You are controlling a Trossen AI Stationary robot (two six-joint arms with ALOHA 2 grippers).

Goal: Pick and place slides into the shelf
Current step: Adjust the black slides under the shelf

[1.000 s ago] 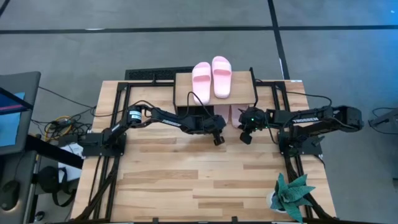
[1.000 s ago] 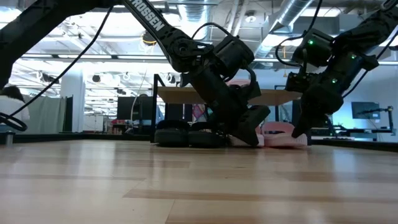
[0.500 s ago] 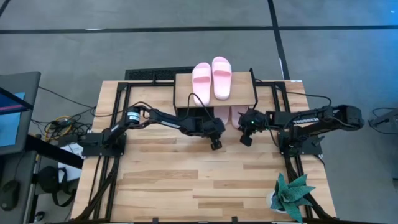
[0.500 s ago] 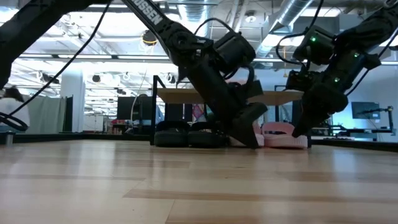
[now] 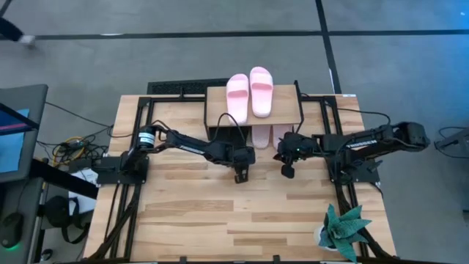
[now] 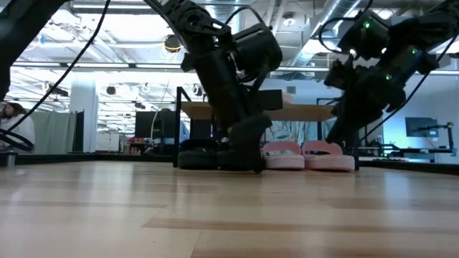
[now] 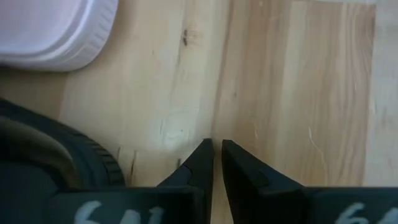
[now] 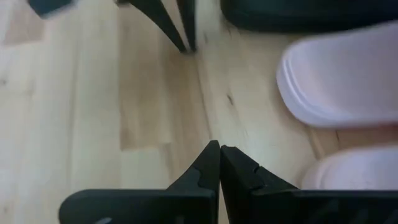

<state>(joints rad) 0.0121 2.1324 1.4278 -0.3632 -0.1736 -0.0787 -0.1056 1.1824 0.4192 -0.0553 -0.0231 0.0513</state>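
The small low shelf, a light-wood top board on thin black metal legs, stands at the far middle of the pale plank desk. Two pale pink rubber slides lie side by side on its top board. Beneath it, two more pink slides sit on the desk at the right, and two black slides at the left. The left claw hangs just in front of the shelf, low over the desk, its fingers nearly together and holding nothing. The right claw hangs beside it to the right, near the lower pink pair, fingers pressed together and empty.
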